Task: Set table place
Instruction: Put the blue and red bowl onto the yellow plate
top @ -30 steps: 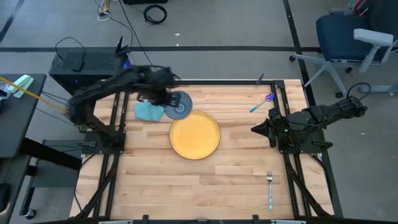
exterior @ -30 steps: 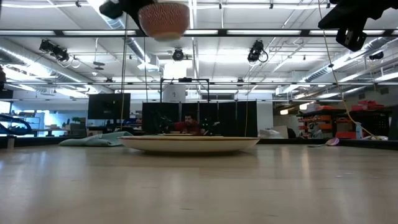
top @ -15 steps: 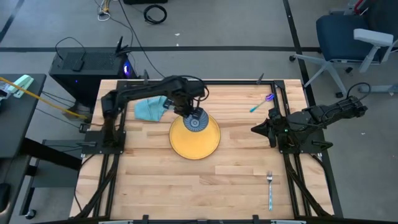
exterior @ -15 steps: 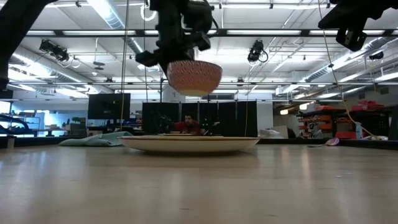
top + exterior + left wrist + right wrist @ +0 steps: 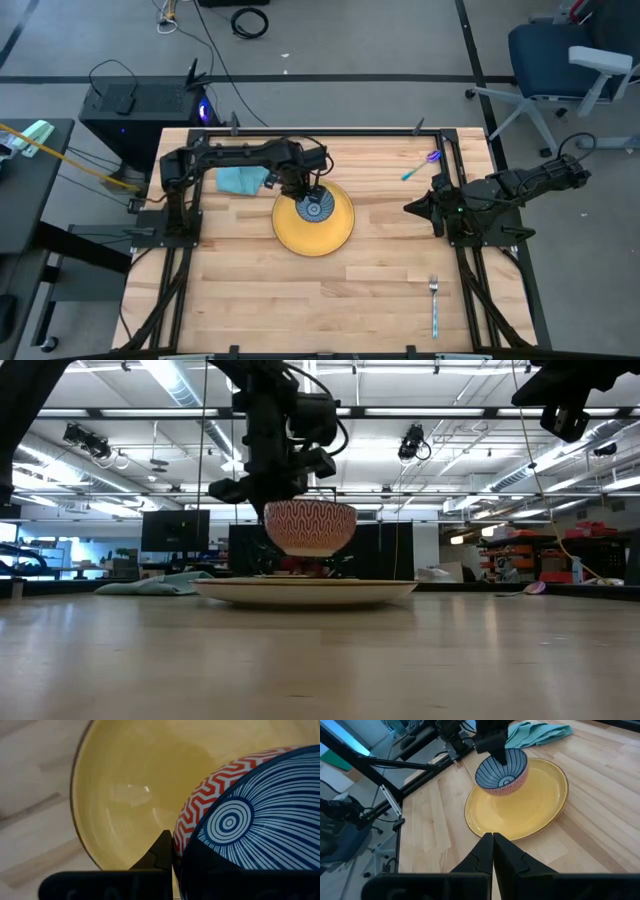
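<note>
A bowl [image 5: 310, 527], red zigzag outside and blue stripes inside [image 5: 316, 207], hangs just above the middle of the yellow plate [image 5: 313, 235], which lies flat on the wooden table [image 5: 300, 300]. My left gripper [image 5: 174, 845] is shut on the bowl's rim and reaches down from above [image 5: 275, 480]. My right gripper [image 5: 493, 845] is shut on nothing and waits raised at the table's right side [image 5: 412, 208]. My left gripper holds the bowl by its rim [image 5: 179, 840] on the side toward the table's left, one finger [image 5: 162, 852] outside the wall and the other inside. The fingers point steeply down from above. The bowl hangs nearly upright, mouth up, a little clear of the plate.
A crumpled teal cloth [image 5: 240, 180] lies left of the plate at the far side. A fork with a blue handle [image 5: 434, 305] lies near the right front. A purple and blue utensil [image 5: 420, 165] lies at the far right. Black rails [image 5: 180, 270] run along both sides.
My left gripper has carried the bowl from above the teal cloth toward the table's right and near edge, then down over the plate. The bowl has stayed mouth up and now hangs just above the plate's middle.
</note>
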Robot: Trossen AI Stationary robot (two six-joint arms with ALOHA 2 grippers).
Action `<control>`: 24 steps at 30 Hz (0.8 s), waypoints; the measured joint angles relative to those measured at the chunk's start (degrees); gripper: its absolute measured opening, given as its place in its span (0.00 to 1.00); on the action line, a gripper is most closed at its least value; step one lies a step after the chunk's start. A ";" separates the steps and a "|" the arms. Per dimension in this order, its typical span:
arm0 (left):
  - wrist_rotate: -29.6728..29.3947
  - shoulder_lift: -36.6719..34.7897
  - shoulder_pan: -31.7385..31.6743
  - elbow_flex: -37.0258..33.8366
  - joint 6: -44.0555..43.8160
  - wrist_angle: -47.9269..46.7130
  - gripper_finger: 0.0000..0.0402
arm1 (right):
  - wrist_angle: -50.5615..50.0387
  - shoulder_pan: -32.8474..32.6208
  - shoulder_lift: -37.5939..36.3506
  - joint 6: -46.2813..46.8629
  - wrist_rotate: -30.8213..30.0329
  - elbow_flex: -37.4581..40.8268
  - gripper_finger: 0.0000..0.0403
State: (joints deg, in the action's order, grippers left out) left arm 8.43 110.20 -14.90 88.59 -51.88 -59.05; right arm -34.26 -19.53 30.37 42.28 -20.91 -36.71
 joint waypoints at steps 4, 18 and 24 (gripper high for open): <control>0.39 -0.11 0.16 -1.79 -0.47 1.75 0.05 | 0.00 0.00 0.00 0.00 0.00 -0.01 0.04; 0.16 -0.16 0.37 -8.47 -2.99 10.78 0.05 | 0.00 0.00 0.00 0.00 0.00 0.00 0.04; -0.05 -0.16 0.56 -8.47 -3.06 10.79 0.05 | 0.00 0.01 0.00 -0.01 0.00 0.00 0.04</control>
State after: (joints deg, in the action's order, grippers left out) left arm 8.38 110.04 -14.33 80.12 -54.94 -48.25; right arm -34.26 -19.51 30.37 42.28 -20.91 -36.71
